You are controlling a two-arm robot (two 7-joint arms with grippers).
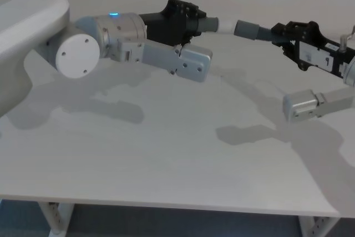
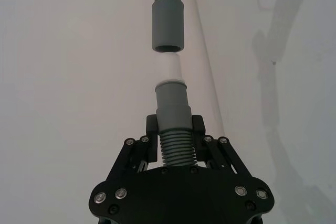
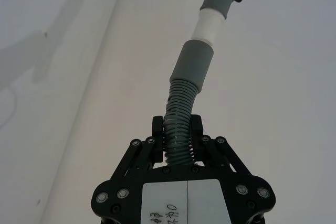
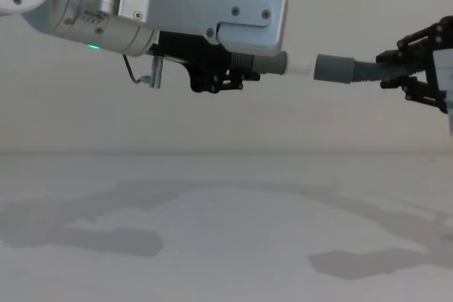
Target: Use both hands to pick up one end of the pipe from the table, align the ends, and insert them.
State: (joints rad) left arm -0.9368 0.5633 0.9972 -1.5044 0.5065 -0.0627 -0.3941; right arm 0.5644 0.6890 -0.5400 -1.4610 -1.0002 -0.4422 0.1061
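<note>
Both pipe pieces are lifted off the table and meet in the upper middle of the head view. The left gripper is closed around the ribbed part of the short piece, just behind its smooth grey collar. The white tip points toward the other piece. The right gripper, in the upper right of the head view, is closed on the ribs of the hose, a little behind the grey cuff.

In the chest view the white tip and the cuff stand at almost the same height, and the tip seems to touch or just enter the mouth of the cuff. How deep it sits I cannot tell.

I judge both pieces to be light. The ribbed parts are soft and will bend or compress when pushed, as the small curve of the hose in the right wrist view suggests. The collar and the cuff look stiffer. A hold close behind these smooth parts, as now, should keep the ends from swinging during the push.
</note>
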